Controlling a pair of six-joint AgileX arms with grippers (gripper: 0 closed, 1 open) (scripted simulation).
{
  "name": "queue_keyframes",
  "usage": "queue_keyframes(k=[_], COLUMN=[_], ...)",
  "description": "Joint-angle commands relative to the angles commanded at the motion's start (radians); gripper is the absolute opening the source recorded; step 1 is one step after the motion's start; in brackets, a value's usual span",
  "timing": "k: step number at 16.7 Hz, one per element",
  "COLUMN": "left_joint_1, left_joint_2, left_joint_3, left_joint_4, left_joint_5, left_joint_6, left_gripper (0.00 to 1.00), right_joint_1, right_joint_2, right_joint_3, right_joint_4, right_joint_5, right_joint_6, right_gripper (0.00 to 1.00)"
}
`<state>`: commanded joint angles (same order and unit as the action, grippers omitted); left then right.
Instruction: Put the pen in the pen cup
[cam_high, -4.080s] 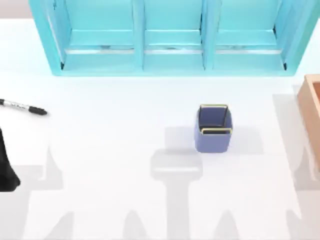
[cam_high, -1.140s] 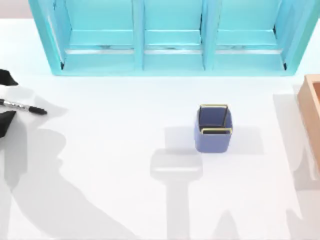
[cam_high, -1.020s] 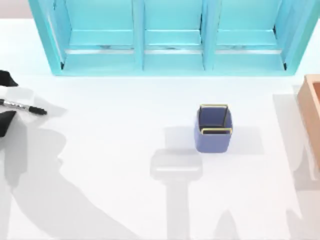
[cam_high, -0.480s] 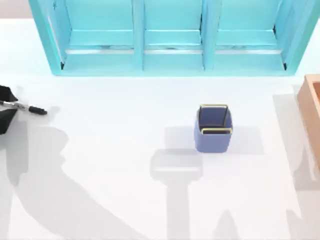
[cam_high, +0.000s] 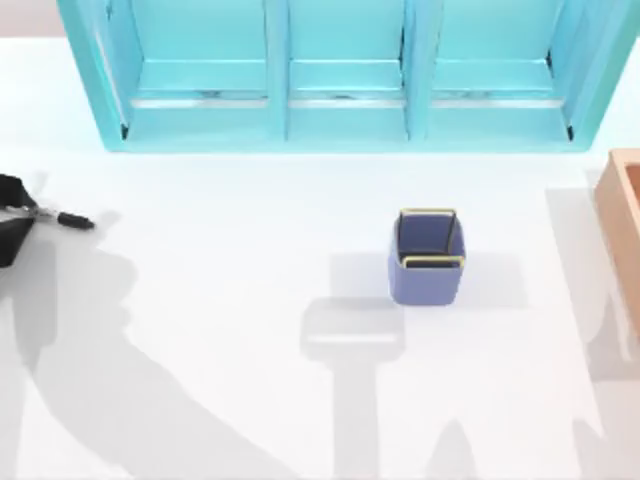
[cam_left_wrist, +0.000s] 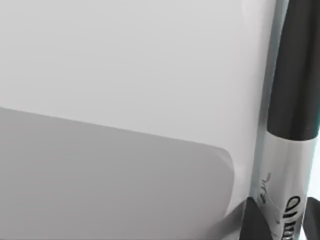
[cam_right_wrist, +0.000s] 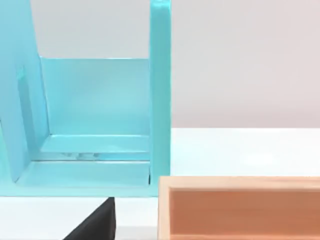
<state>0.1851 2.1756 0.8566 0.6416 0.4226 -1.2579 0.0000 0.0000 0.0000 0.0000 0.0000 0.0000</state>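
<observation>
Progress is small so far: the pen (cam_high: 62, 217) lies at the far left edge of the table, well apart from the pen cup (cam_high: 428, 256), which stands empty near the middle. Our left gripper (cam_high: 14, 220) is at the pen, its two dark fingers on either side of the barrel and, we judge, closed on it. Lifting, carrying and dropping it in the cup remain. Our right arm is parked near the wooden box (cam_right_wrist: 240, 207).

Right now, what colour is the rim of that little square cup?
Gold, a thin line around the blue pen cup, seen best in the top view.
</observation>
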Motion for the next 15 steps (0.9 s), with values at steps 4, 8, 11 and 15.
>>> queue_keyframes(k=[4, 8, 11, 15], left_joint_1=[0.037, 0.071, 0.102, 0.142], left_joint_2=[-0.172, -0.276, -0.425, -0.728], left_joint_3=[0.029, -0.017, -0.043, -0.050], left_joint_4=[-0.378, -0.487, -0.645, -0.824], left_joint_5=[-0.050, -0.029, -0.011, 0.013], left_joint_6=[0.083, 0.100, 0.129, 0.170], left_gripper=[0.00, 0.00, 0.00, 0.00], right_joint_1=[0.000, 0.000, 0.000, 0.000], right_joint_2=[0.000, 0.000, 0.000, 0.000], right_joint_3=[0.000, 0.000, 0.000, 0.000], right_joint_4=[0.000, 0.000, 0.000, 0.000], right_joint_5=[0.000, 0.000, 0.000, 0.000], right_joint_6=[0.000, 0.000, 0.000, 0.000], right_gripper=[1.00, 1.00, 1.00, 1.00])
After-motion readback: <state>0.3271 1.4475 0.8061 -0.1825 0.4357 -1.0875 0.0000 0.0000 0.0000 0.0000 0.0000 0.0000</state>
